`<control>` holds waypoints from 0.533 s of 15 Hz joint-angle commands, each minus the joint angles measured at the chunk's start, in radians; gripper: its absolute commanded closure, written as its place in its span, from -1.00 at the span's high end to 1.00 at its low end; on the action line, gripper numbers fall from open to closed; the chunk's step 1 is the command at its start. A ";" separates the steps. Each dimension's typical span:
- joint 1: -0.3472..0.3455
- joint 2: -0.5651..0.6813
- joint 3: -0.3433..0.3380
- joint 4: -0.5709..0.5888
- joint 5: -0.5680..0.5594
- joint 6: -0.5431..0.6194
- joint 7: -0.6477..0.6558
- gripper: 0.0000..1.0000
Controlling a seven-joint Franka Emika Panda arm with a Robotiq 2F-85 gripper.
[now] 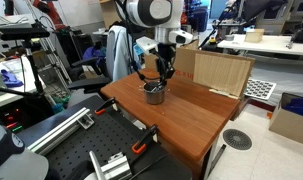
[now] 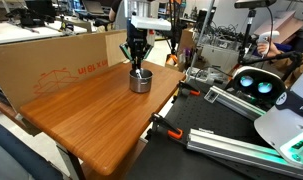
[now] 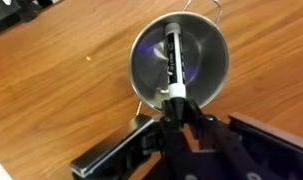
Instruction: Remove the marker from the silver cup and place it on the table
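We are observing the small round shiny silver cup [image 3: 207, 62] standing upright on the reddish-brown wooden table [image 3: 61, 85], filling the upper middle of the wrist view. The thin black marker [image 3: 172, 52] is lying inside the cup. It is running from the far rim near the top of the frame down to the near rim. The black Robotiq gripper [image 3: 177, 106] is entering from the bottom of the wrist view. Its fingers are sitting close together at the marker's lower end, just over the near rim. They are pinching the marker. In both exterior views the gripper [image 1: 156, 80] [image 2: 139, 66] is pointing straight down, its tips at the mouth of the cup [image 1: 153, 95] [image 2: 140, 83]. The cup is resting toward the far part of the table [image 1: 191, 115] [image 2: 91, 115]. A tan cardboard box [image 1: 219, 72] is standing on the tabletop right of the cup in an exterior view. The marker itself is partly visible in one exterior view.
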 commanded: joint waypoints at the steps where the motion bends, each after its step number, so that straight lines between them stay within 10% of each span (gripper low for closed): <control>1: -0.014 -0.020 0.017 0.008 0.039 -0.034 -0.041 -0.90; 8: -0.083 -0.196 0.043 -0.007 0.249 -0.147 -0.236 -0.90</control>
